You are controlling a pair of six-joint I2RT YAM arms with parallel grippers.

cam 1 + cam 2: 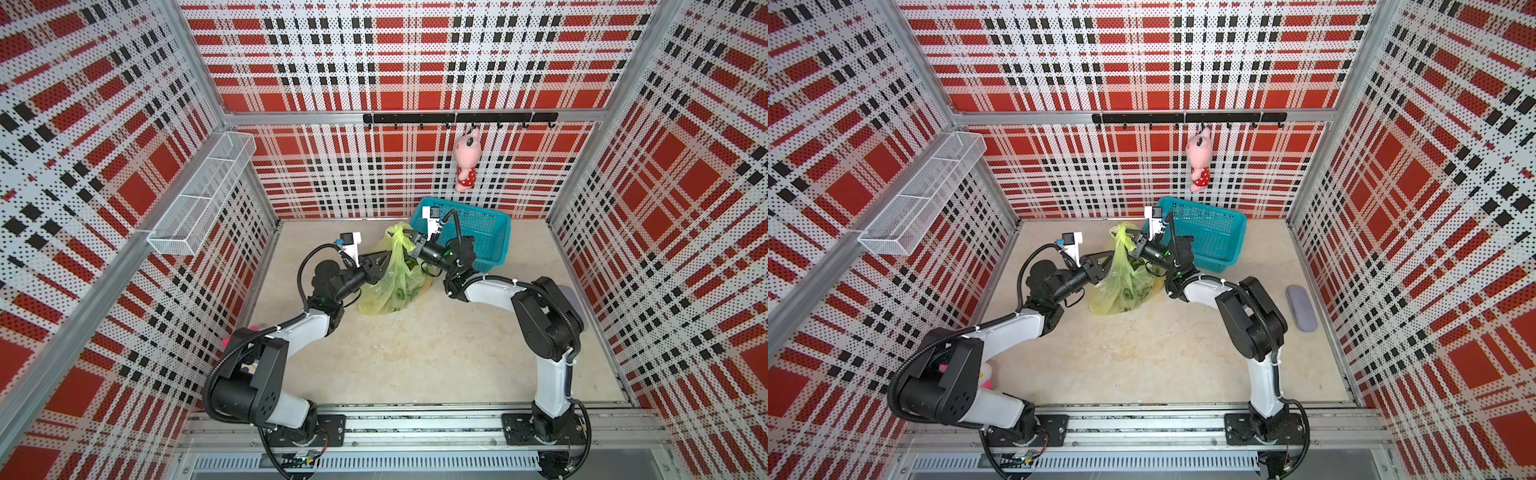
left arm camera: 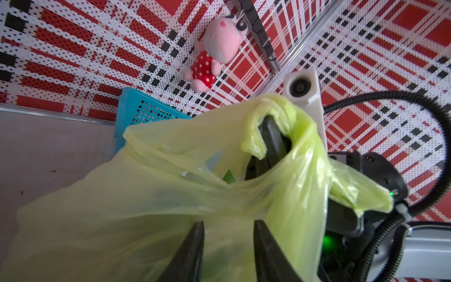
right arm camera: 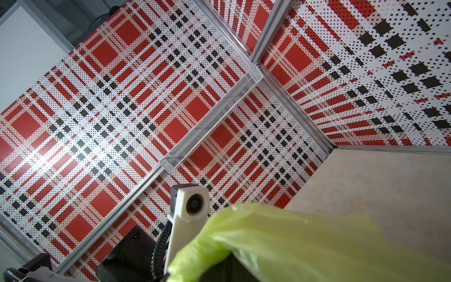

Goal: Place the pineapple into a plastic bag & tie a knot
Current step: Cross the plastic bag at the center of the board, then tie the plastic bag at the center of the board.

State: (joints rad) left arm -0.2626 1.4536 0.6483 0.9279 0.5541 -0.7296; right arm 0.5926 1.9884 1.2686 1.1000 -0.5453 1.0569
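While the right pincer clamps one plastic bag, the left pincer gapes open.

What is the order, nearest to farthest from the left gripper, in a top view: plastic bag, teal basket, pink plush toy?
1. plastic bag, right at the left gripper's tips.
2. teal basket, beyond the bag, toward the right.
3. pink plush toy, hanging high at the back.
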